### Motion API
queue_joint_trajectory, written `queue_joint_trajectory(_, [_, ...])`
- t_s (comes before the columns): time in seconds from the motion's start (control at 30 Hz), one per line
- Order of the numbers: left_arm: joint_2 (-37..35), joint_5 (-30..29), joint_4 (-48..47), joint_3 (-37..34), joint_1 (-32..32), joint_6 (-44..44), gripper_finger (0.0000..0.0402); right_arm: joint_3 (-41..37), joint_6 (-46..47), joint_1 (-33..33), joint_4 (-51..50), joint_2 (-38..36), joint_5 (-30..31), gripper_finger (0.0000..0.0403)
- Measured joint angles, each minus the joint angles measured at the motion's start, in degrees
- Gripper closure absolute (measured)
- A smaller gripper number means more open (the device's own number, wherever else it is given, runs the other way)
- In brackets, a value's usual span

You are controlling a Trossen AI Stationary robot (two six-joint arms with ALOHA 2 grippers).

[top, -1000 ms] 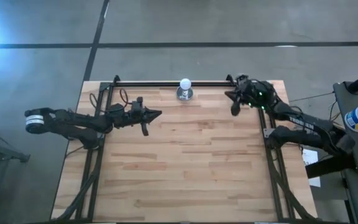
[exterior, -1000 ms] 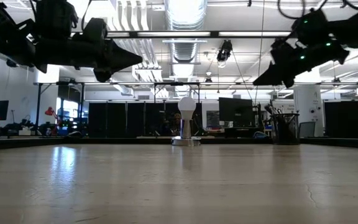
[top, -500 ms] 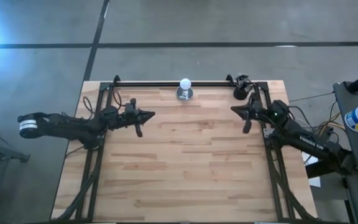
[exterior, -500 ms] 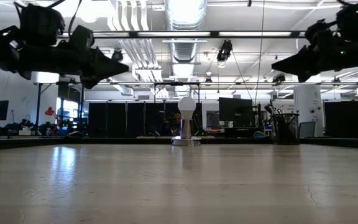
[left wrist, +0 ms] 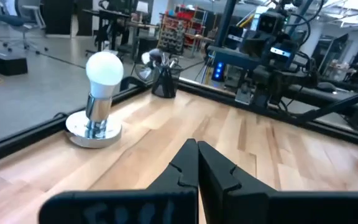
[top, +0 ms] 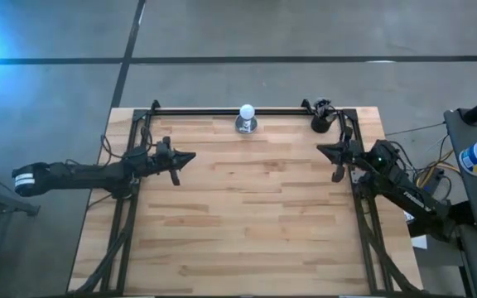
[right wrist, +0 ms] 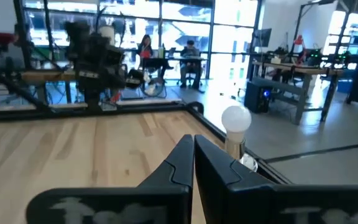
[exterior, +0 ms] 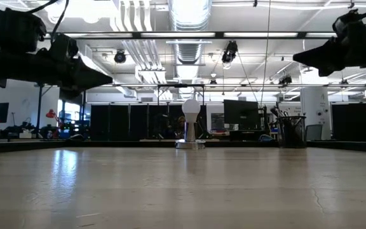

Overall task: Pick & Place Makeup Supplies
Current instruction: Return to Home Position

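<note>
At the far edge of the table, close to its right corner, the makeup brushes stood bunched upright in a small black cup, their heads poking above its rim. Along the same edge, nearer the middle, a white ball sat on a silver base, well apart from the cup. The left gripper hung over the table's left side, pointing inward. Its two fingers were pressed flat together with nothing between them. The right gripper hung over the right side, just on the near side of the cup and not touching it, aimed back toward the left arm. Its fingers were likewise closed tight and empty. The low view showed both grippers high above the wood. Two people sat at desks in the room beyond.
</note>
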Motion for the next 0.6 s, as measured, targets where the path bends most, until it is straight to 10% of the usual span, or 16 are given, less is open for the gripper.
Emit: queue_joint_trajectory(0.6, [-19.11, -0.92, -18.15, -0.09, -0.31, 2.03, 0.0401, -4.9, 5.3, 4.69, 7.7, 0.04, 12.46, 0.0395])
